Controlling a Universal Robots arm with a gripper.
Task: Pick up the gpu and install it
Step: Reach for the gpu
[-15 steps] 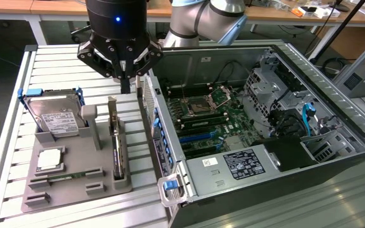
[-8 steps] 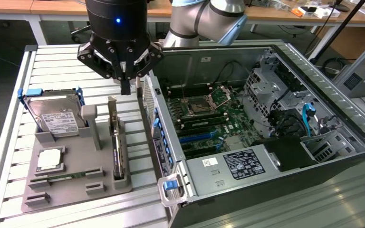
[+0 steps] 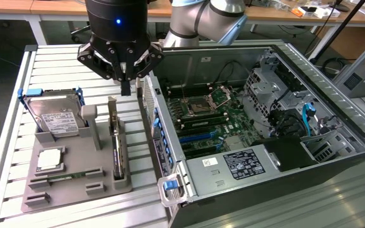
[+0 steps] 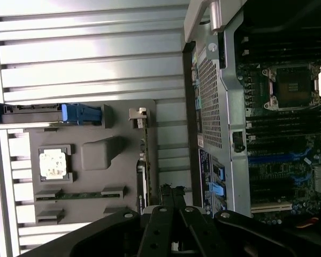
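Note:
The gpu (image 3: 114, 142) stands edge-on in a slot of the grey holder tray (image 3: 74, 190), a thin black card with its silver bracket end toward the far side. In the wrist view the gpu (image 4: 143, 160) is a narrow strip with the bracket at one end. My gripper (image 3: 127, 88) hangs above the table just past that bracket end, between the tray and the computer case. Its fingers (image 4: 171, 201) are shut together with nothing between them, and it is clear of the card.
The open computer case (image 3: 334, 118) lies on its side at the exterior view's right, motherboard (image 3: 214, 118) and blue slots (image 3: 198, 137) exposed. The tray also holds a hard drive with blue frame (image 3: 54, 116), a processor (image 3: 49, 159) and a memory stick (image 3: 65, 176).

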